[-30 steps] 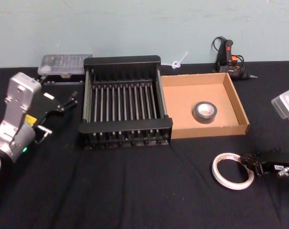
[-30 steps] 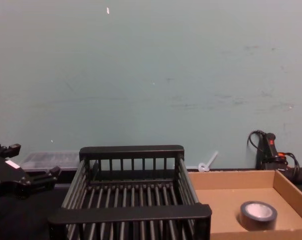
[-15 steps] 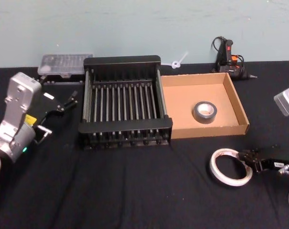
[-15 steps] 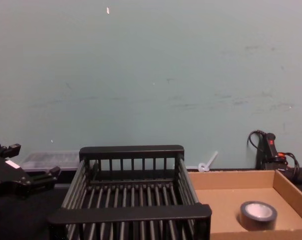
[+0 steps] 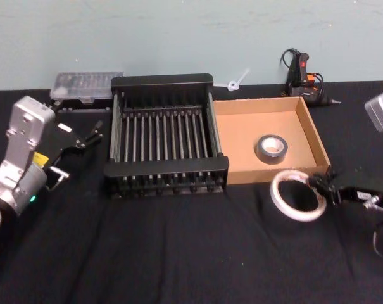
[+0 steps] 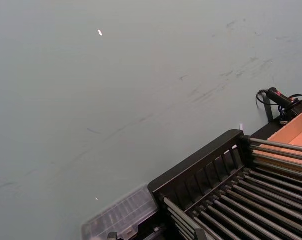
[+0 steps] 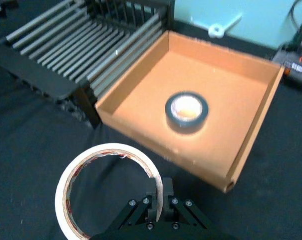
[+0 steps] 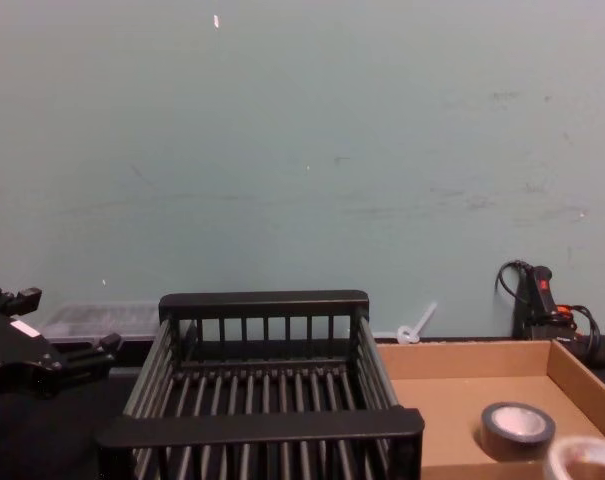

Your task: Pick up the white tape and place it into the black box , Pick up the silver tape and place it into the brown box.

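The white tape point(image 5: 297, 195) hangs tilted above the black cloth, just in front of the brown box point(image 5: 314, 136). My right gripper point(image 5: 322, 183) is shut on its rim. The right wrist view shows the white tape point(image 7: 98, 148) pinched at its near edge by that gripper point(image 7: 158, 192); its edge also shows in the chest view point(image 8: 587, 458). The silver tape point(image 5: 271, 155) point(image 7: 186, 121) point(image 8: 502, 435) lies flat inside the brown box point(image 7: 141, 100). The black box point(image 5: 166, 81) point(image 8: 262, 300) stands left of it. My left gripper point(image 5: 97, 130) point(image 8: 67, 320) is parked open, left of the black box.
A clear plastic case point(image 5: 87, 85) lies left of the black box at the back left. A black glue gun point(image 5: 300, 73) with its cable and a small white plastic piece point(image 5: 235, 82) sit along the back wall. Black cloth covers the table front.
My right gripper has lifted the white tape off the cloth and carried it up and leftward, toward the brown box's front wall. The left arm has not moved.
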Controlling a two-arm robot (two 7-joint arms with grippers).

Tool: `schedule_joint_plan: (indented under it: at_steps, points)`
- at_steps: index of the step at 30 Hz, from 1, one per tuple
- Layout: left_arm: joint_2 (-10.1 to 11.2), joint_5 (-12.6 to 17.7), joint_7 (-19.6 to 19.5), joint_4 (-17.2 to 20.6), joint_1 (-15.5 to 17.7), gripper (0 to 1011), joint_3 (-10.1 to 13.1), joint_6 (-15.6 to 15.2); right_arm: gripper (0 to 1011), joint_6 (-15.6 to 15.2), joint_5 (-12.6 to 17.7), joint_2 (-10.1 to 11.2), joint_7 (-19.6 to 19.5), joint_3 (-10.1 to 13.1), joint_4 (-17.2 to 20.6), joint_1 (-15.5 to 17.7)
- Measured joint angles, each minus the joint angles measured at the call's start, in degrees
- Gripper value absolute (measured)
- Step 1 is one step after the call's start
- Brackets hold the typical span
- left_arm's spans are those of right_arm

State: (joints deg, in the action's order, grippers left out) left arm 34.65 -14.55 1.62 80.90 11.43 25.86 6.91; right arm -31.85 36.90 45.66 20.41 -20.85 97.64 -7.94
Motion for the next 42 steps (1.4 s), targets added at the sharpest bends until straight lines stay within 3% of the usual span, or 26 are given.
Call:
schedule_joint_plan:
  at_steps: [15, 42]
  points:
    - [0.0, 0.0, 0.0, 0.0, 0.0, 1001, 0.0, 0.0, 78, 2.94, -4.2, -5.26, 0.01, -3.09, -3.17, -7.58]
    - [0.0, 0.0, 0.0, 0.0, 0.0, 1001, 0.0, 0.0, 78, 4.87, -13.46, -17.46, 4.54, -10.39, -15.17, -21.4]
